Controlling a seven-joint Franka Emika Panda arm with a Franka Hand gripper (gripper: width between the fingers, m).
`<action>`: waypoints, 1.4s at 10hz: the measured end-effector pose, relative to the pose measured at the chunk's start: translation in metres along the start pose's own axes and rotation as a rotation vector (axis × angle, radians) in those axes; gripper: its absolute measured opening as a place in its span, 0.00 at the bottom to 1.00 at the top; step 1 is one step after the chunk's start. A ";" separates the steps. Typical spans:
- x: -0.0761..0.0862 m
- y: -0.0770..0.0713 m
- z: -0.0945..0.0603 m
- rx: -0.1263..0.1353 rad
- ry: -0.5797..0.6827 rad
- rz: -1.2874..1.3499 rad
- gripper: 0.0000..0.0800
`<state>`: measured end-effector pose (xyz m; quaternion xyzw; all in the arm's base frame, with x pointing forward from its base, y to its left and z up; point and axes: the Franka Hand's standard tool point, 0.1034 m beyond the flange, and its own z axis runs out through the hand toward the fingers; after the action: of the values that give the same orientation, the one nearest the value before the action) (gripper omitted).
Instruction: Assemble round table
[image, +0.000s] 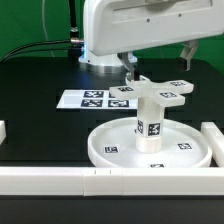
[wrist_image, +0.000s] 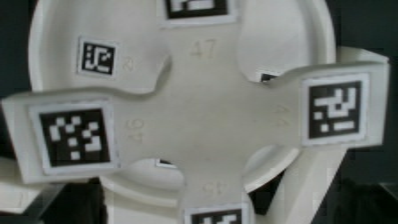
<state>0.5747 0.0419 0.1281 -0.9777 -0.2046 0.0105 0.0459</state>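
Observation:
The large rimmed disc lies on the black table. The short cylinder stands upright on its centre. The cross-shaped piece sits on top of the cylinder, its tagged arms spread level. My gripper hangs just above the cross-shaped piece, its fingers apart and holding nothing. In the wrist view the cross-shaped piece fills the picture with the disc behind it. The cylinder is hidden under the cross there, and my fingertips show at the bottom left and right corners.
The marker board lies behind the disc. Long white bars run along the front, at the exterior view's right and at its left edge.

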 end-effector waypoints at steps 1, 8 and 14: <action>-0.001 0.001 0.000 0.000 -0.001 -0.044 0.81; 0.000 -0.008 0.004 -0.045 0.000 -0.508 0.81; -0.007 0.001 0.011 -0.052 -0.033 -0.820 0.81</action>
<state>0.5679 0.0391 0.1173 -0.8158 -0.5781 0.0019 0.0182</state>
